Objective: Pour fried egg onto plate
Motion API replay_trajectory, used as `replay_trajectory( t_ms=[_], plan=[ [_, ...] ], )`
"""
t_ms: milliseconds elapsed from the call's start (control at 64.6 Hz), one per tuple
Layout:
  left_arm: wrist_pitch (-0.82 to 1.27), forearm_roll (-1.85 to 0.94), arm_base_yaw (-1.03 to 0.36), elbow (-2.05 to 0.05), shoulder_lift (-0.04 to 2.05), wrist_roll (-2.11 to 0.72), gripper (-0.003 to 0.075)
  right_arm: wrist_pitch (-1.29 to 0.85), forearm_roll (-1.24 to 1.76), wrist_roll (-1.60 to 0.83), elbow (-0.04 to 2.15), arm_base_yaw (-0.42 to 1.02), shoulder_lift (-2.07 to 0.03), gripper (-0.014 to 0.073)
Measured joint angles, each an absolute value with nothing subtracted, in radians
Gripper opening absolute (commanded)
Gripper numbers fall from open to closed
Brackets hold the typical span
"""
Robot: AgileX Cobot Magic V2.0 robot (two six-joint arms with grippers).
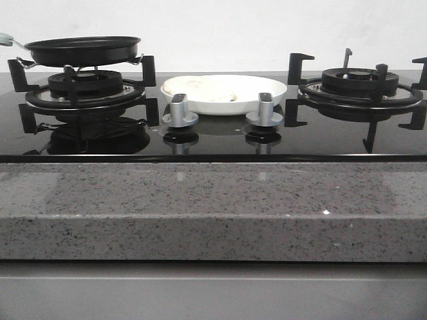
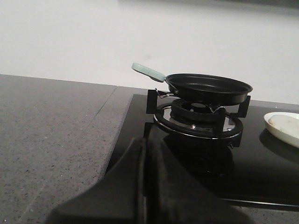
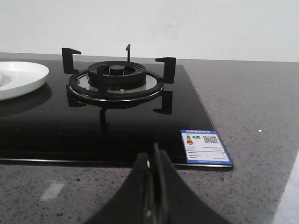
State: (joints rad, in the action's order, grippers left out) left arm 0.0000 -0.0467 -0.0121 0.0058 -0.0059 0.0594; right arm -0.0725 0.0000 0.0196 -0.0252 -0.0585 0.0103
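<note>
The white plate sits on the black glass hob between the two burners, with the pale cream fried egg lying in it. The plate's edge shows in the left wrist view, with part of the egg, and in the right wrist view. The black frying pan rests on the left burner, its pale green handle pointing left. My left gripper is shut and empty, low over the hob's left front edge. My right gripper is shut and empty over the counter by the hob's right front corner. Neither gripper shows in the front view.
The right burner stands bare with black pan supports. Two silver knobs stand in front of the plate. A blue energy label is at the hob's front right corner. Speckled grey stone counter surrounds the hob.
</note>
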Motion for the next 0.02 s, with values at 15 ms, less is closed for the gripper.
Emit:
replay_trajectory(
  t_ms=[15],
  plan=[
    [0.0, -0.047, -0.012, 0.006, -0.006, 0.059, -0.0019, -0.072, 0.0, 0.02, -0.025, -0.058, 0.01, -0.0068]
  ],
)
